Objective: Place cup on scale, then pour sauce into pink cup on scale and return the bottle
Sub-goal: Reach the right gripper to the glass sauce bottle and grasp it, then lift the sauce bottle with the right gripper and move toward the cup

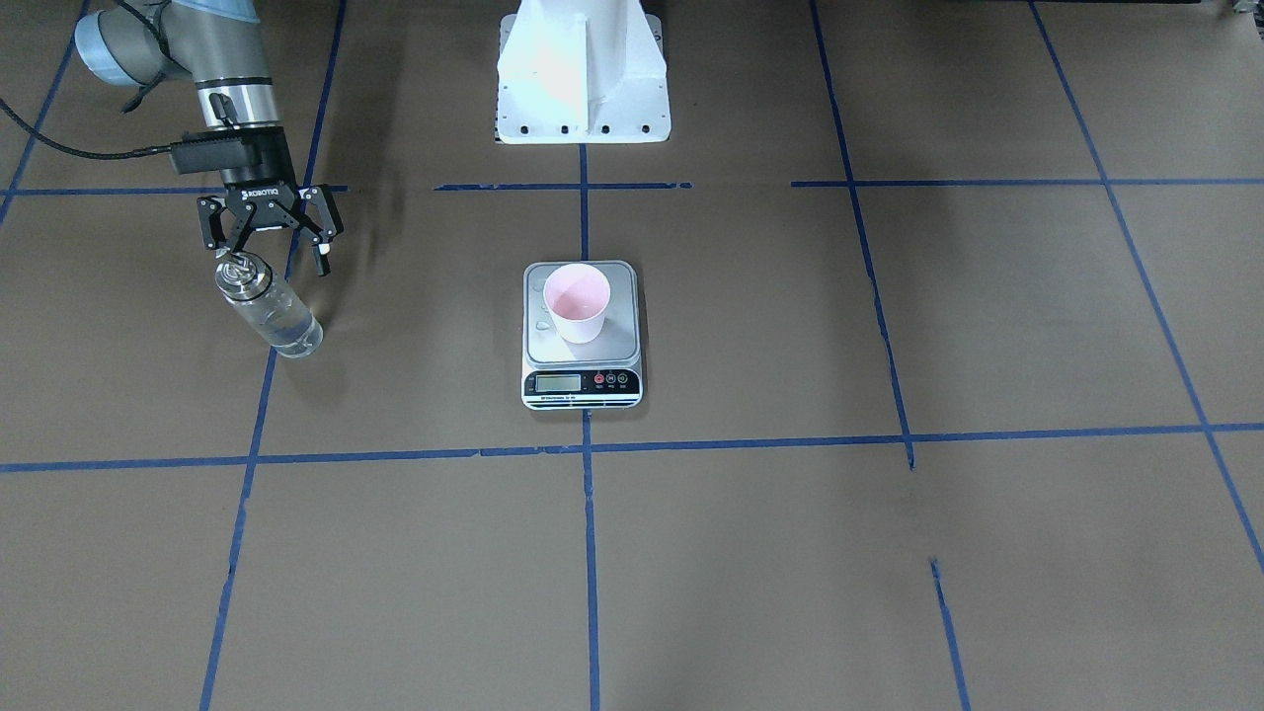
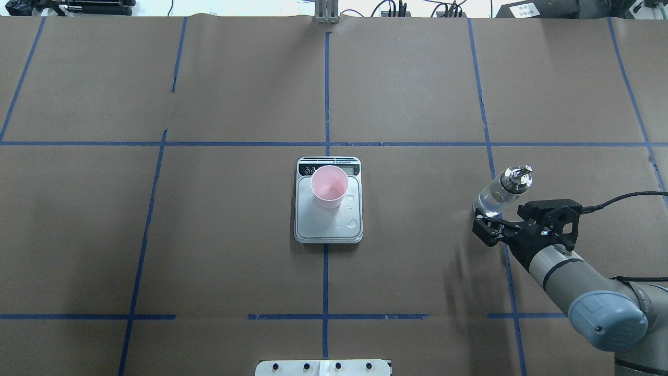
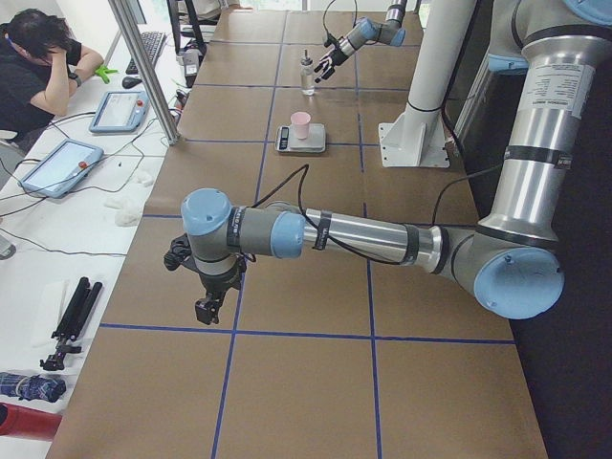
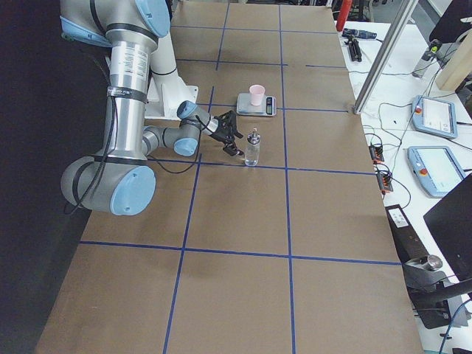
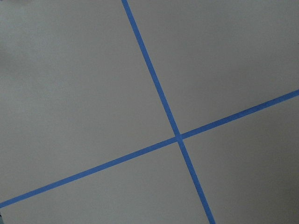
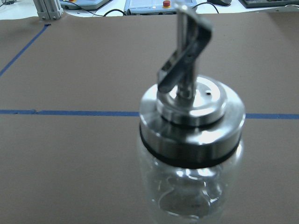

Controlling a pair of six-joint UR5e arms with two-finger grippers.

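Since the right claw hangs spread wide by the standing bottle, and farther off the cup sits on the wet scale, I think next it closes on the bottle.

The bottle looms close, silver spout cap on top, blue tape line behind

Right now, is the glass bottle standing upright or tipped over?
Upright: the glass bottle stands on its base on the table, silver pourer cap uppermost.
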